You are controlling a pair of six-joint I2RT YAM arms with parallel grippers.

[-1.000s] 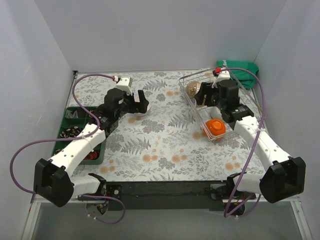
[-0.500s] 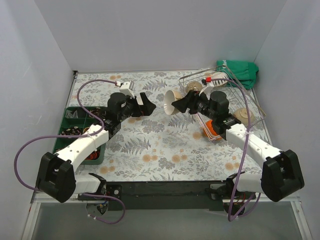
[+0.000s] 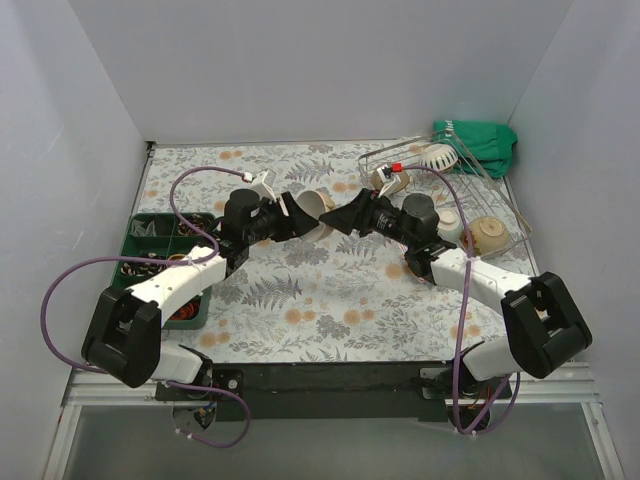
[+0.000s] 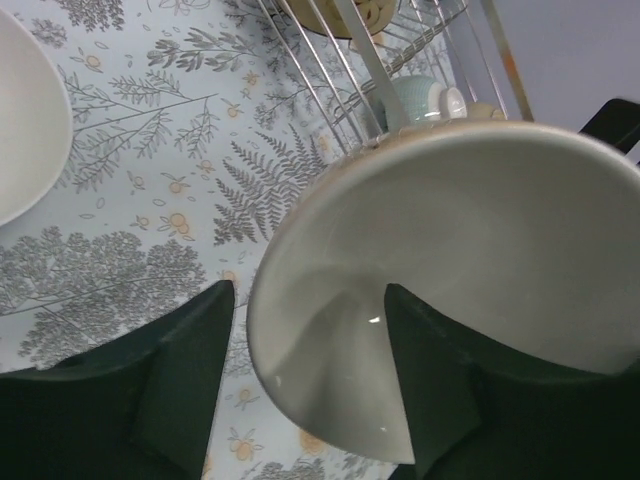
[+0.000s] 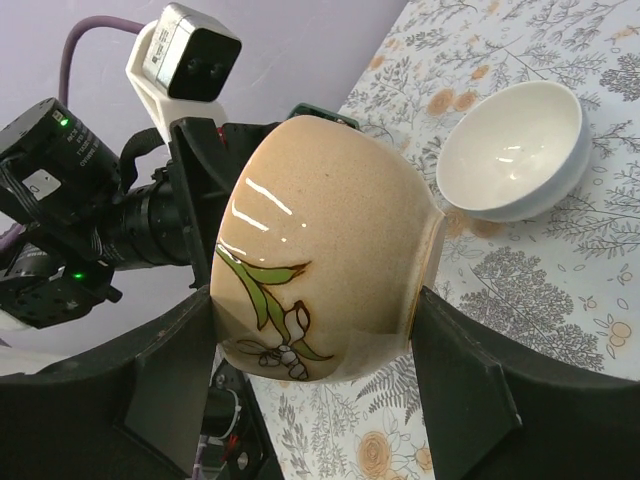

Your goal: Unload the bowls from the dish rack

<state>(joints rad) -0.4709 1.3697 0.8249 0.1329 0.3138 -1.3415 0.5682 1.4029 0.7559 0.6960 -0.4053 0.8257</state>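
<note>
- Currently the tan bowl is carried in mid-air over the middle of the worktop, well apart from the dish rack at the far right.
- It is grasped across its outer wall by the right gripper.
- The bowl is tipped, with its mouth turned toward the left gripper.
- The near rim is straddled there, one finger inside the mouth and one outside.
- A sliver of worktop is seen between the outer finger and the wall, so whether that grip is made cannot be told.
- A handover is judged to turn on this rim straddle.
</note>
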